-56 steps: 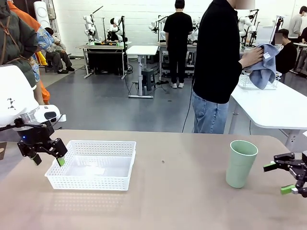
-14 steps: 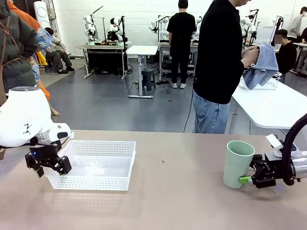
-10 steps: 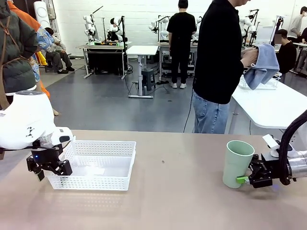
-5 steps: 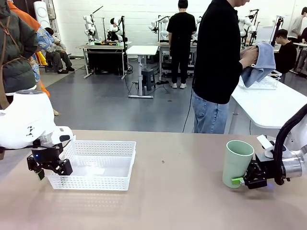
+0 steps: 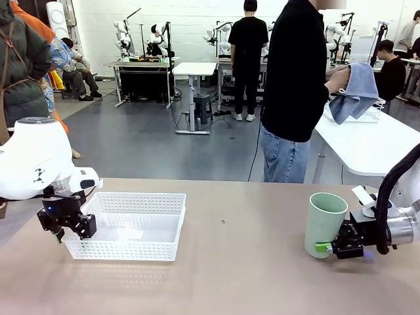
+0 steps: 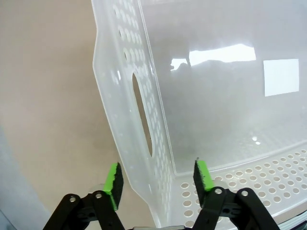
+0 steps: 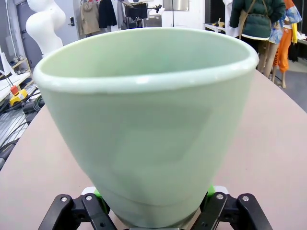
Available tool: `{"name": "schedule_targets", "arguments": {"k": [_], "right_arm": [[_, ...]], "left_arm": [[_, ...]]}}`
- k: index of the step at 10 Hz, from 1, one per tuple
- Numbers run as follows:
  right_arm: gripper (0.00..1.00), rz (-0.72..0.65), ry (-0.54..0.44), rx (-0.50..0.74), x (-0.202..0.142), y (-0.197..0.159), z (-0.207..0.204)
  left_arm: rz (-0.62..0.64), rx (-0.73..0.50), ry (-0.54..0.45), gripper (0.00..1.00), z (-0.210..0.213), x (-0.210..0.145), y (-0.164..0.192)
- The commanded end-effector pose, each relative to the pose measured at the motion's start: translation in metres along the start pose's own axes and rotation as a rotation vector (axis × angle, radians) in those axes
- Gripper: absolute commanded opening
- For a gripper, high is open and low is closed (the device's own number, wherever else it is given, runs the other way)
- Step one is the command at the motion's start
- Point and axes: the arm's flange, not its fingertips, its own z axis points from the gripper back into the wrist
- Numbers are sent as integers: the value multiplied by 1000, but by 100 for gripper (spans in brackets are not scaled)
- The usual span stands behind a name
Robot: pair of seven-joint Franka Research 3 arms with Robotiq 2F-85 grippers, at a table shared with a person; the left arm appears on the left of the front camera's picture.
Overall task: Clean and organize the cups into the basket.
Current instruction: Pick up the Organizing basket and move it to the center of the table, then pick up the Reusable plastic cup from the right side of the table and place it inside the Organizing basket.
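Straddling the basket's (image 5: 131,246) end wall with spread fingers, your left tool (image 6: 157,178) looks set to steady it. Well to the basket's right, the mint cup (image 5: 325,225) stands upright on the table (image 5: 243,275), your right tool (image 7: 153,196) pinching its base, probably for carrying over.

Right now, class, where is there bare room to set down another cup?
Widest bare table lies between the white basket and the mint cup; the basket's floor is free too. Crowded: the basket's left wall, straddled by the left gripper, and the cup's base, in the right gripper.
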Motion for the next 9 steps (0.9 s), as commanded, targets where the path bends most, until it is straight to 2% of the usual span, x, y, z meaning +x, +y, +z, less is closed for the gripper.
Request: {"name": "schedule_targets", "arguments": {"k": [1,2,3,4,5,6,8,9], "right_arm": [[0,19,-10,14,-3,-4,2],[20,15,-9,12,-4,-4,2],[20,13,-10,9,-4,-4,3],[0,2,-7,3,-5,-5,5],[20,2,-8,3,-5,-5,5],[0,3,-7,4,-6,-5,5],[0,-1,-6,2,-6,-5,7],[20,-2,-8,1,-6,-5,7]], "left_arm": [[19,9,5,0,-2,-4,-1],[20,10,6,0,-1,-4,-1],[20,12,6,18,-1,-4,-1],[23,11,5,8,0,-3,-1],[24,8,6,0,0,-3,-1],[26,-6,11,0,1,-3,-1],[30,-15,25,0,2,-3,-1],[32,-14,32,0,2,-3,-1]]}}
